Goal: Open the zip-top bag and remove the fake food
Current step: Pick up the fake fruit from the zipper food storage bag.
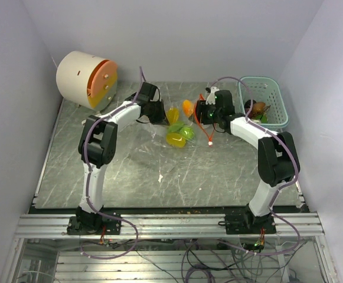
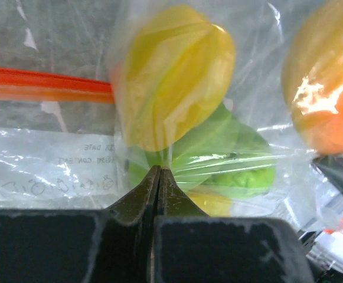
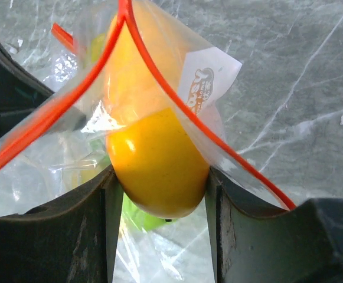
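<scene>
Orange-yellow fake fruit [image 3: 156, 171] gripped by right fingers [image 3: 82, 236] at the zip-top bag [image 3: 212, 76] mouth — left fingers [image 2: 130, 203] clenched on its plastic.

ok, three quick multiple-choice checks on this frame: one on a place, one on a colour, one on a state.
1. Where is the basket?
A. At the far right of the table, beside the right arm
B. At the near left corner
C. Between the two claws

2. What colour is the zip strip on the bag?
A. Blue
B. Red-orange
C. Green

3. How is the left claw?
A. Wide open over bare table
B. Out of every view
C. Shut, pinching the bag's plastic

Answers:
1 A: the top view shows it at the far right edge, next to that arm.
2 B: both wrist views show a red-orange line along the mouth.
3 C: its own wrist view shows the fingers pressed together with the film creased at their tips.
</scene>
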{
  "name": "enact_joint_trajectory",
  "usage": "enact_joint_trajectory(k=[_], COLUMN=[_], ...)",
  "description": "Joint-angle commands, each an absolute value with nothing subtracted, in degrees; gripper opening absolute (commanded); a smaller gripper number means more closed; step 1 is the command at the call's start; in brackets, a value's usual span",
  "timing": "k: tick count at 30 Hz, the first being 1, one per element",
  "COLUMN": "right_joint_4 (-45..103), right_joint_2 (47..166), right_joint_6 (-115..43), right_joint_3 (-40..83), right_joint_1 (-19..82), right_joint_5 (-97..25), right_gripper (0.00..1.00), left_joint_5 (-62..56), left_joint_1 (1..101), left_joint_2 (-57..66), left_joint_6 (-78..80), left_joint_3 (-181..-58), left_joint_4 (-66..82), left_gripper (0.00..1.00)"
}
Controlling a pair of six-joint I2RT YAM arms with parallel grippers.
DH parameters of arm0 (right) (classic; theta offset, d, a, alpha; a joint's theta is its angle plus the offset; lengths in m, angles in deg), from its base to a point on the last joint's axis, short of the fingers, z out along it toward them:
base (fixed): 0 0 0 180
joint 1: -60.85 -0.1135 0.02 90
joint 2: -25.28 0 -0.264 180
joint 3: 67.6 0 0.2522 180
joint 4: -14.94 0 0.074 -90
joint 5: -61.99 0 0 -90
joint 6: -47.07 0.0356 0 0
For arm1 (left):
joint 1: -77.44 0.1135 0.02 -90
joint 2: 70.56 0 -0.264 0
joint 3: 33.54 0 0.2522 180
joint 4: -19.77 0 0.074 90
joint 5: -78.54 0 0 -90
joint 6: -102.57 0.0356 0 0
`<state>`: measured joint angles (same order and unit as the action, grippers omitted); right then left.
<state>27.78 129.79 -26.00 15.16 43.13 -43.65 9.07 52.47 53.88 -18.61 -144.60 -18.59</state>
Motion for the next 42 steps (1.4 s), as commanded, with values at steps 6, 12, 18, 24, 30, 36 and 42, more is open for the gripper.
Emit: enact_joint_trajectory(k=[6,12,18,24,30,36,42], right_joint_4=[36.4,42.9,47.8,45.0,44.0,44.7,46.1], right_joint_2=[122.2,119.3,117.2,117.5,119.1,119.5,119.3], right_joint_6=[-28.1,-30.3,-31.4,-29.9,-28.8,-28.6,-29.0], right_joint_3=[14.5,16.3,14.0,11.4,10.1,10.5,12.5], right_joint_1=[44.9,44.9,44.9,45.0,45.0,45.0,45.0], right_joint_5=[-41.2,-48.8,-52.1,-55.6,-56.3,-55.8,-55.3], right_gripper=[0.18,0.20,0.21,0.21,0.21,0.21,0.21], left_joint_5=[5.0,4.6,8.5,20.3,23.1,25.6,17.3], left_joint_1=[58.7,60.0,60.1,59.2,56.2,52.4,51.5], left_joint_2=[48.1,48.0,48.7,47.3,49.3,54.8,56.7], left_joint_6=[-22.1,-22.6,-23.6,-28.2,-29.0,-33.3,-31.2], left_joint_3=[-141.3,-142.0,-142.4,-136.4,-138.8,-142.3,-142.8], left_joint_4=[-14.8,-14.8,-11.7,5.6,11.1,14.7,4.2], left_gripper=[0.07,0.07,0.07,0.52,0.94,0.96,0.89])
